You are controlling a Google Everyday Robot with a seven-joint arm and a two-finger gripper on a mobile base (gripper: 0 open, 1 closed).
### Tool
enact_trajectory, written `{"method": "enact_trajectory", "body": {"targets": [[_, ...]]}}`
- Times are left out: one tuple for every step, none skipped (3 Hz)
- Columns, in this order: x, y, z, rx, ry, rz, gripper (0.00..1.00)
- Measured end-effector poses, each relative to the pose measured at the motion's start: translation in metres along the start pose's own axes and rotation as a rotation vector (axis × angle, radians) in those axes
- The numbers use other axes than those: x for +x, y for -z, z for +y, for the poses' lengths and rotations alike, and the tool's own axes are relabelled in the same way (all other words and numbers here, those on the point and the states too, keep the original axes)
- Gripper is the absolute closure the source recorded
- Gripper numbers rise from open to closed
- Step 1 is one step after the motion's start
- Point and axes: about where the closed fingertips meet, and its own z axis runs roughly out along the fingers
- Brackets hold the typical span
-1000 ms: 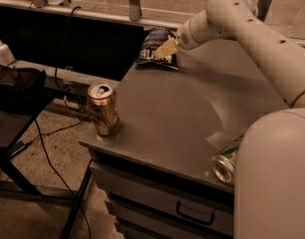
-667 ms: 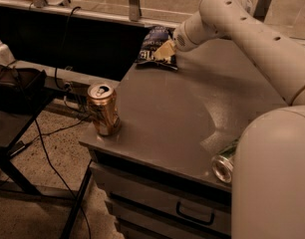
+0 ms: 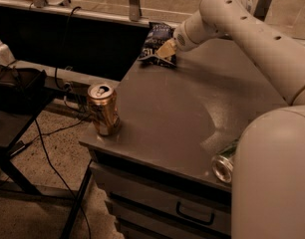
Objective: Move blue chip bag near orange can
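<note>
Camera view looks down on one grey table top (image 3: 182, 108), which carries three loose things: one bag and two cans.

The blue chip bag (image 3: 156, 38), the only bag here, sits at the far edge of the top, toward its left corner. It is dark, crinkled and printed with white lettering, and its upper part tips up against the dark wall behind it.

The gripper (image 3: 167, 50), the only one, is at the end of a single white arm (image 3: 252, 29) that reaches in from the right and across the far side of the table. Its tan tip lies against the right side of the bag, touching it. It has hold of the bag, but how far open it is, I cannot tell.

The orange can (image 3: 102, 108) stands upright at the near left corner of the top, right at the edge, with its silver pull-tab end facing up. It is well apart from the bag, with a bare stretch of table between them.

The second can (image 3: 223, 166) lies on its side at the near right edge, its silver end turned toward the camera. The robot's white body (image 3: 272, 183) hides part of it.

Below the top, one drawer front shows one dark handle (image 3: 195, 214).

To the left, one pale pump bottle stands behind one low black stand (image 3: 18, 83), and dark cables (image 3: 48, 133) run over the speckled floor.
</note>
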Motion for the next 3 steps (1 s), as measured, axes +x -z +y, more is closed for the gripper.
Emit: {"method": "enact_trajectory", "body": {"targets": [[0.000, 0.000, 0.000, 0.000, 0.000, 0.000, 1.00], [0.001, 0.023, 0.000, -0.022, 0.058, -0.035, 1.00], [0.014, 0.094, 0.017, -0.127, 0.132, -0.128, 1.00]]}}
